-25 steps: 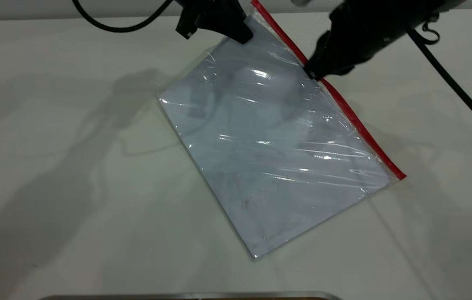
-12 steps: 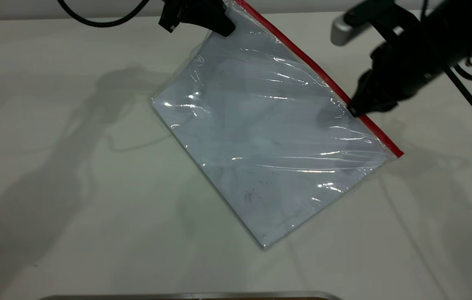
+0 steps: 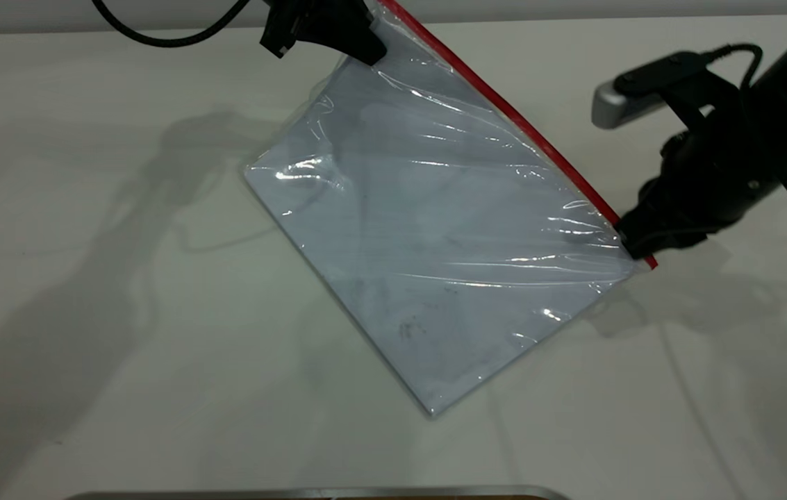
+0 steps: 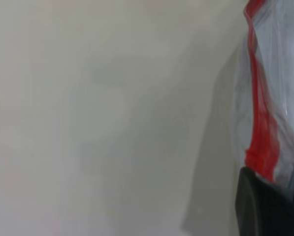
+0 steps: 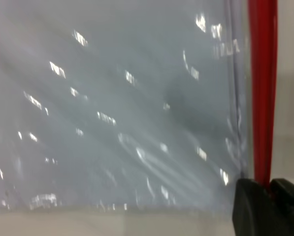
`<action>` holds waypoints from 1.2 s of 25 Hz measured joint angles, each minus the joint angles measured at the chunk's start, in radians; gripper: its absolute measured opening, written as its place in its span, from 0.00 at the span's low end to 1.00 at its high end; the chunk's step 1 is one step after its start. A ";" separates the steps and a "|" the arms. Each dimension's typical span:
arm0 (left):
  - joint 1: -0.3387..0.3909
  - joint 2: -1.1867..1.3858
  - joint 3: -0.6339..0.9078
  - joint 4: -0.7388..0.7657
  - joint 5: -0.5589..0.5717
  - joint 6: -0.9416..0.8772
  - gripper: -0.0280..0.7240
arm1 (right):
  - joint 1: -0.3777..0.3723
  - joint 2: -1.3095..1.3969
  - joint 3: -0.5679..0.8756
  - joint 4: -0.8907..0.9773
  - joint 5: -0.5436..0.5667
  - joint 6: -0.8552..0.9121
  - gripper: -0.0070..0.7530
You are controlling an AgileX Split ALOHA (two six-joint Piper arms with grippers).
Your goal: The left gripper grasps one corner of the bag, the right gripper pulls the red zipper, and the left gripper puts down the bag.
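Note:
The bag (image 3: 435, 229), a clear bluish-white pouch with dark smudges, hangs tilted with its lowest corner on the table. The red zipper (image 3: 504, 111) runs along its upper right edge. My left gripper (image 3: 365, 48) is shut on the bag's top corner at the back; in the left wrist view the red zipper (image 4: 260, 142) bunches into my left gripper (image 4: 272, 189). My right gripper (image 3: 633, 243) is shut on the red zipper near the bag's right-hand corner. In the right wrist view the red zipper (image 5: 262, 88) runs straight into my right gripper (image 5: 271, 189), with the bag (image 5: 117, 108) beside it.
The white table (image 3: 87, 312) spreads around the bag, crossed by shadows of the arms. A metal edge (image 3: 317, 493) shows at the table's near side. The right arm's silver wrist camera mount (image 3: 619, 104) sticks out above the gripper.
My right gripper has slid down along the red zipper from near the top to the bag's right-hand corner. The left gripper has held the top corner, drifting slightly left.

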 joint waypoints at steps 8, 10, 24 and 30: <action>-0.001 0.000 0.000 0.012 0.004 0.000 0.11 | 0.000 -0.001 0.037 0.007 0.000 0.021 0.06; -0.002 0.000 0.000 0.014 0.004 0.000 0.13 | 0.000 -0.001 0.037 0.012 0.002 0.021 0.09; 0.000 -0.001 -0.025 0.067 -0.062 -0.376 0.83 | -0.007 -0.042 0.016 0.015 -0.024 0.021 0.75; -0.001 -0.087 -0.134 0.330 -0.032 -0.928 0.84 | -0.007 -0.230 -0.085 0.015 -0.016 0.022 0.77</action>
